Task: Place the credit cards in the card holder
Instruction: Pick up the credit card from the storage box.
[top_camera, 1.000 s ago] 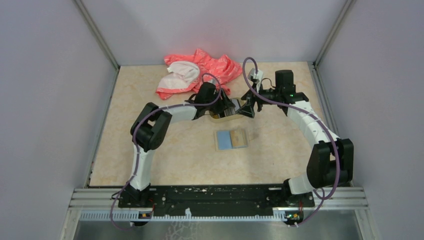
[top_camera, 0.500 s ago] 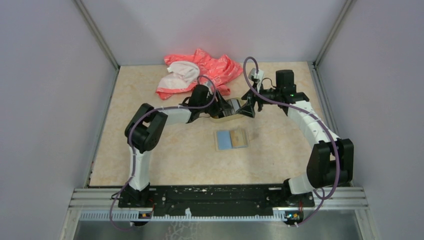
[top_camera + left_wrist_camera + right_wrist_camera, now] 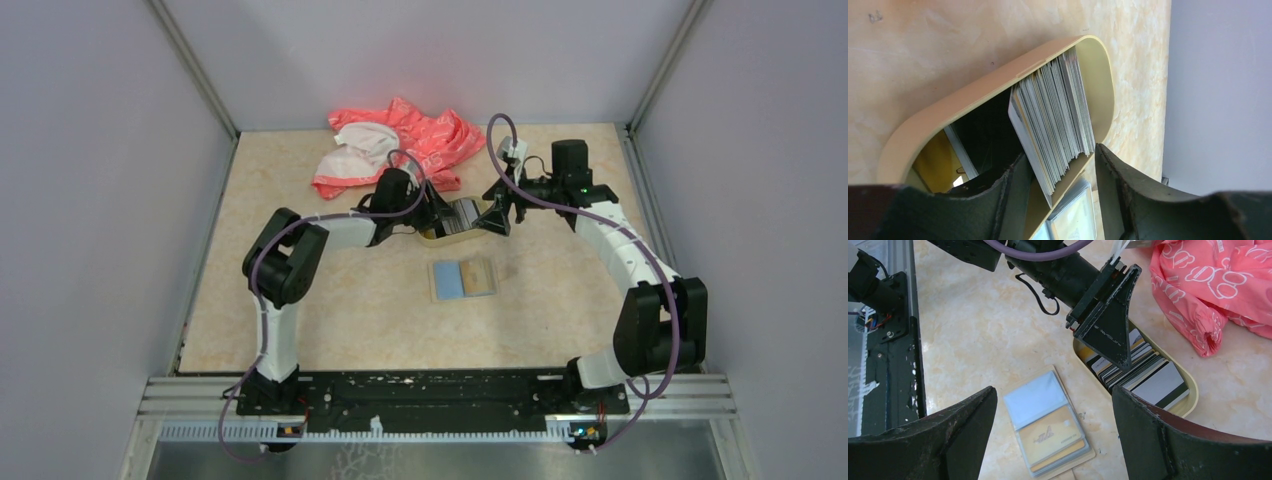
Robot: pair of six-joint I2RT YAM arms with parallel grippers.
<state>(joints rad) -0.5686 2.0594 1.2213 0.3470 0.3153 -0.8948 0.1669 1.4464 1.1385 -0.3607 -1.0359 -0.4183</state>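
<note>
Beige card holder (image 3: 463, 278) lies open, long axis left-right.

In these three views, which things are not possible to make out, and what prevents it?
- Left wrist view: whether the left end effector grips the credit cards; its fingers cover where they meet the stack.
- Right wrist view: one end of the tray, hidden under that end effector.
- Left wrist view: the card holder, only a corner between the fingers.
- Top view: the number of cards, too small.

one card holder (image 3: 1048, 425), one tray (image 3: 1193, 390), one pink bag (image 3: 400, 145), many cards (image 3: 1058, 115)
</note>
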